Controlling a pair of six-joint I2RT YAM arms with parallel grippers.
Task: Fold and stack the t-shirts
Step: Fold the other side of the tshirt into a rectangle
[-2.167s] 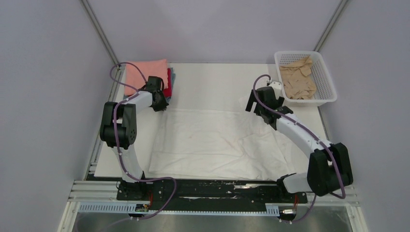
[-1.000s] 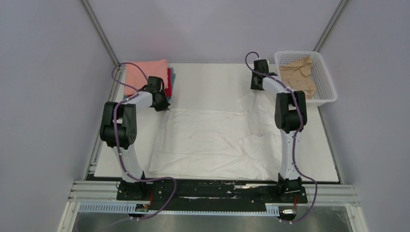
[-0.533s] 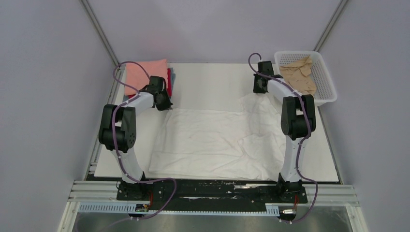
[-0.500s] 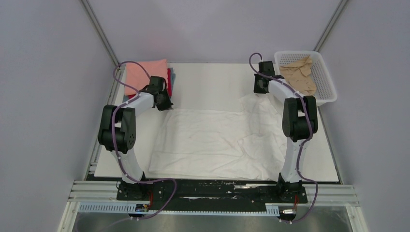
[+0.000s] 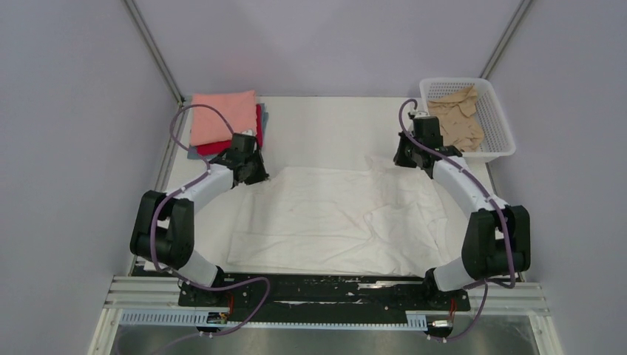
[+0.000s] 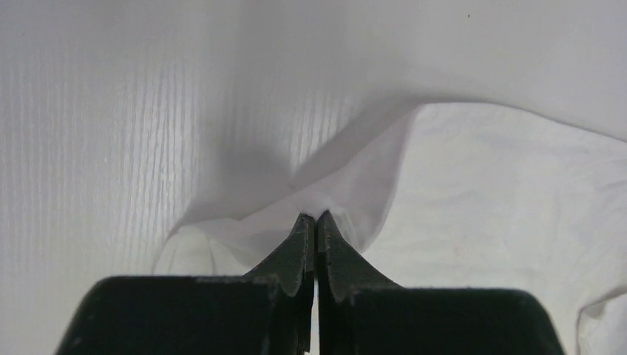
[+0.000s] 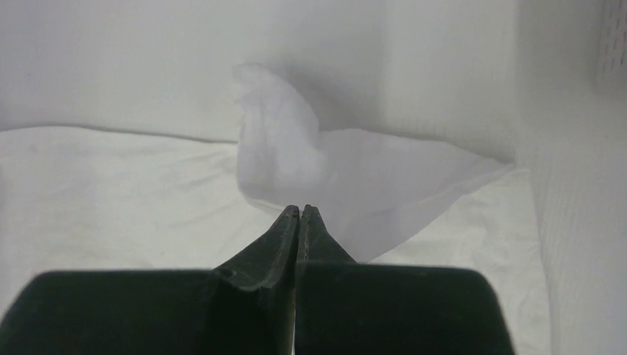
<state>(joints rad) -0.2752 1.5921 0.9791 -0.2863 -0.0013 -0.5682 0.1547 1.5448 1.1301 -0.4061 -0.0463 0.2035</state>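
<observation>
The white shirt (image 5: 333, 214) lay spread left of the basket (image 5: 451, 80), limp and light, with the left gripper (image 6: 316, 218) and right gripper (image 7: 299, 211) pinched closed on its far corners, seemingly the shoulders, sound holds for soft cloth.

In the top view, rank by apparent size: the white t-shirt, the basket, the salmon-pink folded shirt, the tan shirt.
1. white t-shirt
2. basket
3. salmon-pink folded shirt and tan shirt: too alike to rank; the tan one is crumpled.
</observation>
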